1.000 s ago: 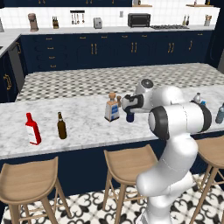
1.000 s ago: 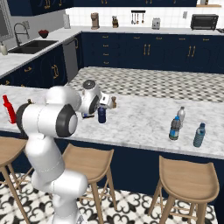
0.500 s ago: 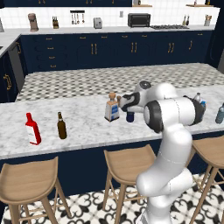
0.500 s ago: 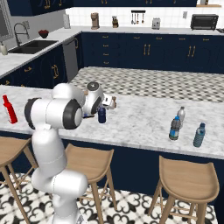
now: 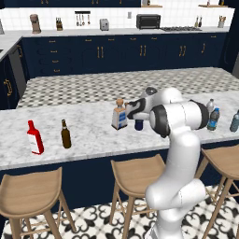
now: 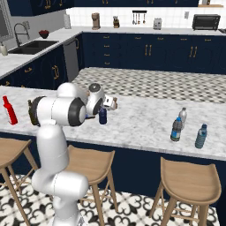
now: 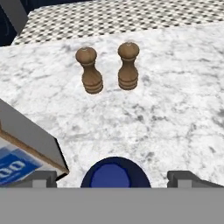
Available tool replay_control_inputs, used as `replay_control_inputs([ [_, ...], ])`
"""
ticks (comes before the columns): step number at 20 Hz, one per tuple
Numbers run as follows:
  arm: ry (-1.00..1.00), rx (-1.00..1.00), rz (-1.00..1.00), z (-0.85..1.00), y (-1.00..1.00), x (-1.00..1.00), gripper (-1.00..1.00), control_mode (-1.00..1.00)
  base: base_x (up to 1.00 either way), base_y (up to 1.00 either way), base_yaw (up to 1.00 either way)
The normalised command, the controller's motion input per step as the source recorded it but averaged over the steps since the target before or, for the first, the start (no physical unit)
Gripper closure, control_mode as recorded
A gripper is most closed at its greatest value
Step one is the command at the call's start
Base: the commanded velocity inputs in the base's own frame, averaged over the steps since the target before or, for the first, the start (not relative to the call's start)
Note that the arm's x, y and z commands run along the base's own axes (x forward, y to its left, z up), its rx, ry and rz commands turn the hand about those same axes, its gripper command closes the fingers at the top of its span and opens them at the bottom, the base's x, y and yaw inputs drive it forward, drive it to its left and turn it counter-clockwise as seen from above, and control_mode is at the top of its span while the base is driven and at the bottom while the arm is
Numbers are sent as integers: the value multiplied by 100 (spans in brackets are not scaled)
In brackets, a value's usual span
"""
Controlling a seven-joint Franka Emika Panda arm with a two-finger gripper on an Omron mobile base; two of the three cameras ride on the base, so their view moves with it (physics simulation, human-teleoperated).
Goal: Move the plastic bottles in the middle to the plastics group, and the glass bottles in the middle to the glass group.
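Note:
The opaque dark blue bottle (image 5: 138,124) stands mid-counter, and its round top (image 7: 114,173) sits between my fingertips in the hand view. My gripper (image 5: 138,115) hovers just above it, open, one finger to each side and neither touching. The cork-stoppered square bottle (image 5: 119,115) stands close on its left, its lower body and blue label (image 7: 19,153) showing beside my left finger. The clear blue-label bottle (image 5: 214,119) stands at the right with the grey-capped clear bottle (image 5: 210,106) and the teal bottle (image 5: 235,121). The red bottle (image 5: 34,137) and brown beer bottle (image 5: 66,134) stand at the left.
Two wooden grinders (image 7: 89,70) (image 7: 128,65) stand on the marble beyond the dark blue bottle. Bare counter (image 5: 93,135) lies between the middle bottles and the groups on either side. Stools (image 5: 135,172) line the counter's near edge.
My elbow has swung upward and back while the hand stays over the dark blue bottle. No bottle has moved.

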Motion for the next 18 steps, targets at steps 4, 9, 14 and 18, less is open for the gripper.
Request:
replay_control_inputs([
  [4,0,0,0,-24,2,18,-100,-100,0,0,0],
  [9,0,0,0,-23,0,6,100,-100,0,0,0],
  [14,0,0,0,-33,0,-7,100,-100,0,0,0],
  [18,0,0,0,-18,-4,-13,100,-100,0,0,0],
])
